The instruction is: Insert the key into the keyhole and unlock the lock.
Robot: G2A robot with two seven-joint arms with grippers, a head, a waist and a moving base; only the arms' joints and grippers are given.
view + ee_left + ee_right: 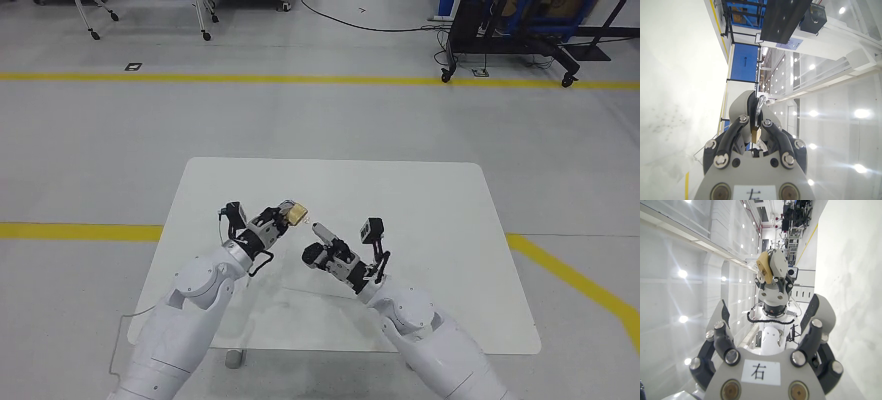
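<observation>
Floor (300, 120): grey, crossed by yellow lines (300, 77) on the far, left and right sides of the tabletop.

Tabletop (430, 200): white, with rounded corners. Both arms are over its near half.

Left arm (200, 290): comes in from the near left edge, with its wrist raised above the surface.

Right arm (430, 330): comes in from the near right edge and points toward the left arm.

Left claw (285, 216): clamped on the lock and held up off the tabletop, near the middle. In the left wrist view the two fingers (738, 106) lie close together with the lock pinched between them. Seen from the right wrist, this claw (773, 253) points upward.

Right claw (319, 234): fingers (723, 311) spread wide with nothing between them. It faces the left claw, with its tip near the lock but apart from it.

Lock (763, 264): a brass padlock gripped in the left claw, with its body standing out to one side of the fingers. The top view shows it as a small yellow block (295, 212) at the claw's tip. The left wrist view shows an edge of brass with a silver metal part beyond it, the lock's curved shackle.

Key (760, 275): a small round silver head standing out from the narrow brass face of the lock, on the side toward the right claw. Its blade cannot be seen.
</observation>
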